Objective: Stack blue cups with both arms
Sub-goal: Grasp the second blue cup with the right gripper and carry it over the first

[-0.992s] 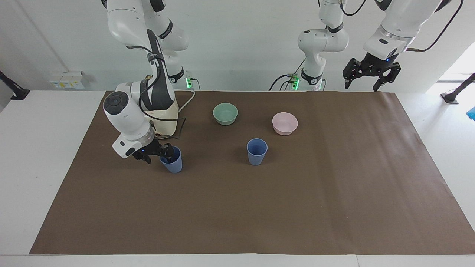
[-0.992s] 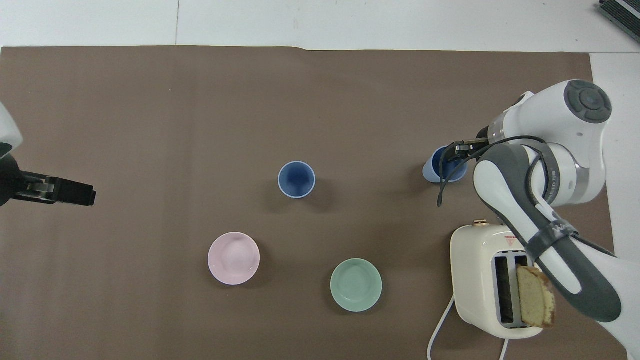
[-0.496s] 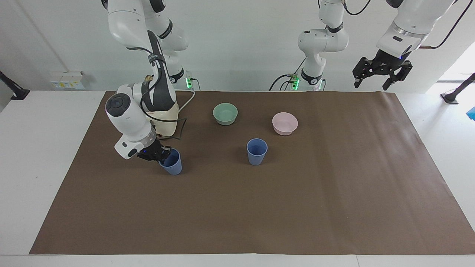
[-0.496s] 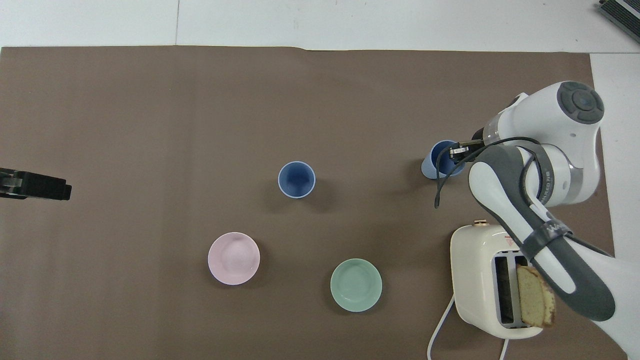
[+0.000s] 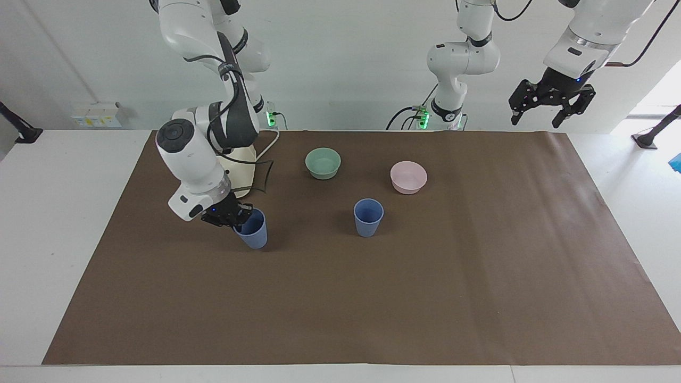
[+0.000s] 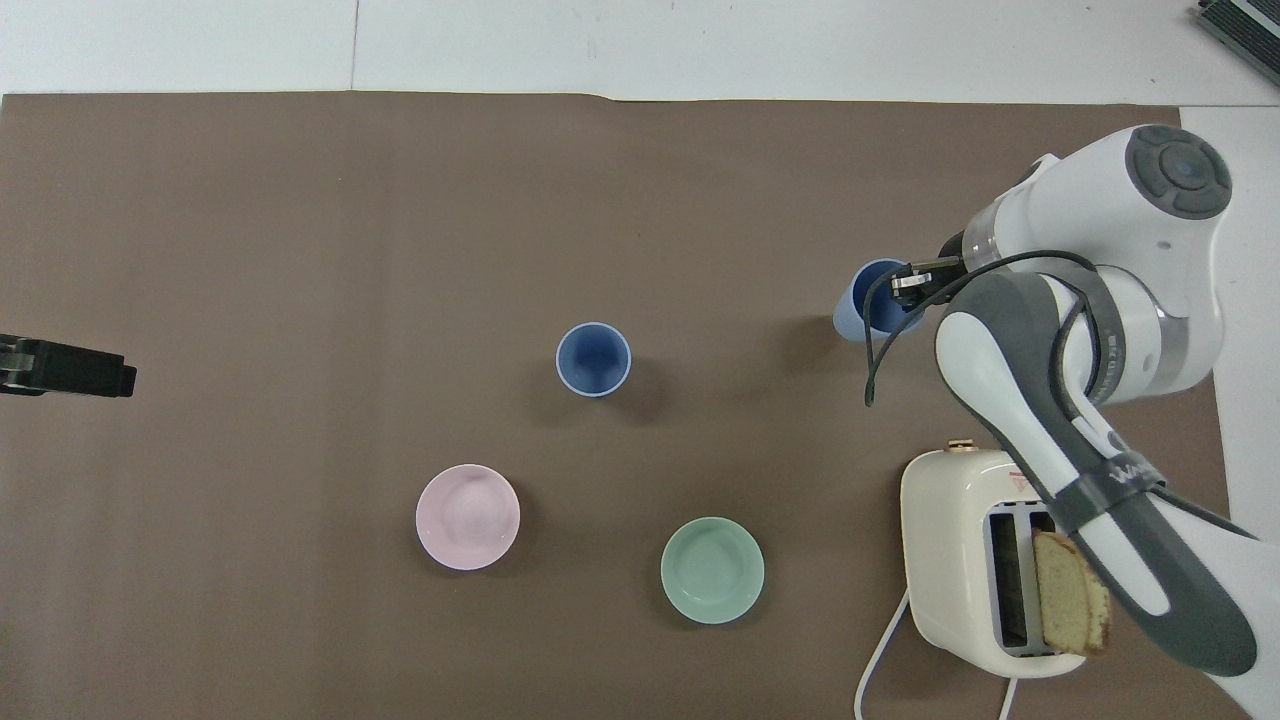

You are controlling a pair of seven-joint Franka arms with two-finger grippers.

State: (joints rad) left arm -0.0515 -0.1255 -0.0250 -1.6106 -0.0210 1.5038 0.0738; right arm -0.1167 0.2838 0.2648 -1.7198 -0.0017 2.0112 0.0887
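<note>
In the facing view, the right arm's black two-finger gripper (image 5: 234, 217) was clamped on the rim of a small matte periwinkle-blue plastic cup (image 5: 252, 230), one finger inside the mouth and one outside. That held cup was tilted, its base close to or just off the brown paper mat (image 5: 479, 298); contact could not be judged. It sat at the right arm's end of the table, beside the cream toaster (image 5: 238, 165), which the arm largely hid. The second identical blue cup (image 5: 368, 217) stood upright mid-mat, farther from the robots than the pale green bowl (image 5: 323, 163) and the pink bowl (image 5: 408, 176). The left arm's black gripper (image 5: 550, 101) hung high over its own end of the table, fingers spread, holding nothing; that arm waited.

A rim pinch on a tapered, light cup looked weak: the cup might pivot or slip free if the arm swung quickly.

In the overhead view, the right gripper (image 6: 912, 284) covered part of the held cup's (image 6: 862, 310) mouth, and a loose black cable (image 6: 872, 350) drooped beside it. The standing cup (image 6: 593, 359) was well apart from it, with the bowls (image 6: 467, 516) (image 6: 712, 569) nearer the robots. The toaster (image 6: 960, 560) held a slice of bread (image 6: 1070, 605).

The tilt seemed the main hazard: lowered askew, the held cup could catch the standing cup's rim and topple it. The cable might also snag.
</note>
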